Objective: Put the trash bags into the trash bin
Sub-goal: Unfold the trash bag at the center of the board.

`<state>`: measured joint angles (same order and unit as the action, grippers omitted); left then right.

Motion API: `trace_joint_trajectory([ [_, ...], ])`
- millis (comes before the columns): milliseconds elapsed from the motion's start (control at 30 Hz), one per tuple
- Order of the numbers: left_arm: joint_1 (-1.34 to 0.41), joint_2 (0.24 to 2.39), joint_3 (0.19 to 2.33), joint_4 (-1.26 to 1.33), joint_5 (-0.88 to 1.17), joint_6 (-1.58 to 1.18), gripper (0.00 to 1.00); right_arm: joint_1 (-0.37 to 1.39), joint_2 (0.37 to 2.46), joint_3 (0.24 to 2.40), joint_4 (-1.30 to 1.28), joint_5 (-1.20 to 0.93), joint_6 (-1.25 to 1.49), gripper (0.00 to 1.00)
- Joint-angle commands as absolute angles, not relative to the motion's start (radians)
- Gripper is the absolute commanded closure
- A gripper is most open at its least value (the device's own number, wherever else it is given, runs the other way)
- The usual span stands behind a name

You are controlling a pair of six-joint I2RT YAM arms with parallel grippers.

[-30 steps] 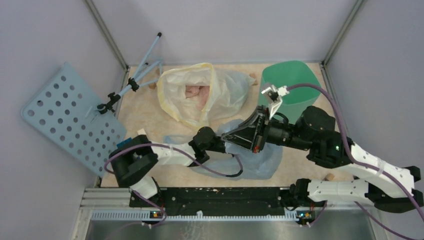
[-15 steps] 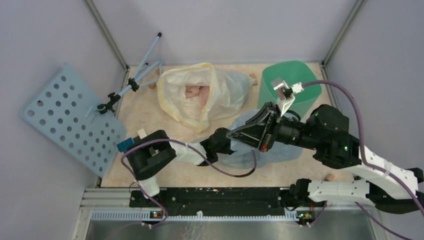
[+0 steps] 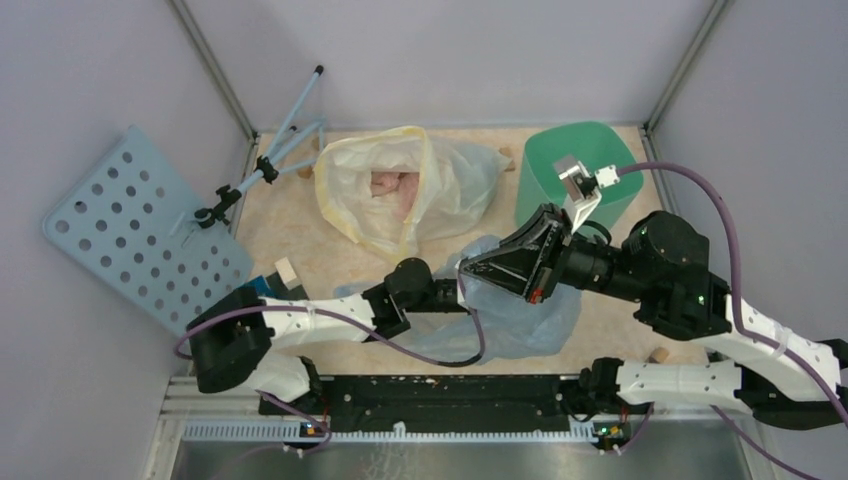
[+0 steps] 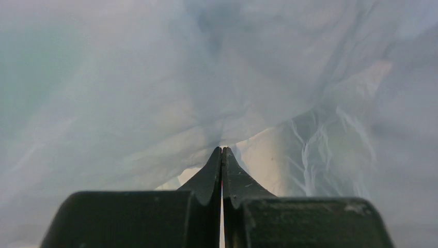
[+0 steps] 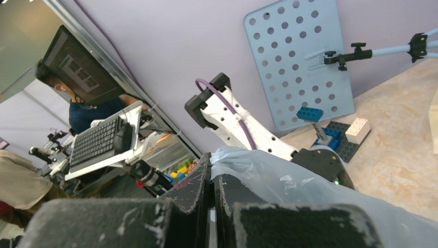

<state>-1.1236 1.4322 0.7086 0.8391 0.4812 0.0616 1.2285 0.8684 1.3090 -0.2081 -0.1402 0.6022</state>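
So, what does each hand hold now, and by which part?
Both hold the pale-blue trash bag. The right hand pinches its rolled edge; the left hand is shut on a fold of film, where on the bag is unclear.

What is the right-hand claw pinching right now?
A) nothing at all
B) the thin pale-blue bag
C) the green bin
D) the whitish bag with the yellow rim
B: in its wrist view the right gripper is closed on a fold of the pale-blue bag.
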Motion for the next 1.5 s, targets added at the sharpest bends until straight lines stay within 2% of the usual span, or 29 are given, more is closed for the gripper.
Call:
trace_joint_trajectory([
  [0, -1.134, 1.343, 0.708, 0.728, 0.509, 0.158, 1.00, 1.238, 0.853, 1.335, -0.247, -0.114, 0.579, 1.00],
  [100, -1.162, 1.329, 0.773, 0.563, 0.545, 0.232, 1.00, 1.238, 0.868, 1.331, -0.285, -0.106, 0.572, 1.00],
  [300, -1.223, 1.401, 0.891, 0.332, 0.444, 0.367, 1.00, 1.238, 0.913, 1.329, -0.256, -0.164, 0.590, 1.00],
  [467, -1.224, 1.527, 1.003, 0.174, 0.549, 0.388, 1.00, 1.238, 0.974, 1.365, -0.233, -0.289, 0.610, 1.00],
  [567, -1.219, 1.623, 1.108, 0.038, 0.478, 0.338, 1.00, 1.239, 0.990, 1.373, -0.215, -0.329, 0.621, 1.00],
  [667, -1.185, 1.662, 1.126, 0.066, 0.430, 0.236, 1.00, 1.238, 0.976, 1.364, -0.205, -0.324, 0.625, 1.00],
  [800, -1.167, 1.653, 1.098, 0.134, 0.415, 0.170, 1.00, 1.238, 0.949, 1.364, -0.222, -0.285, 0.616, 1.00],
  [1000, -1.169, 1.727, 1.211, -0.165, 0.308, 0.197, 1.00, 1.239, 0.895, 1.386, -0.278, -0.189, 0.580, 1.00],
  [1133, -1.167, 1.727, 1.202, -0.230, 0.282, 0.185, 1.00, 1.239, 0.860, 1.387, -0.317, -0.126, 0.552, 1.00],
  [1333, -1.166, 1.652, 1.143, -0.198, 0.264, 0.170, 1.00, 1.238, 0.809, 1.345, -0.424, 0.104, 0.499, 1.00],
  [1467, -1.166, 1.544, 1.085, -0.117, 0.262, 0.157, 0.78, 1.238, 0.777, 1.271, -0.466, 0.279, 0.483, 1.00],
])
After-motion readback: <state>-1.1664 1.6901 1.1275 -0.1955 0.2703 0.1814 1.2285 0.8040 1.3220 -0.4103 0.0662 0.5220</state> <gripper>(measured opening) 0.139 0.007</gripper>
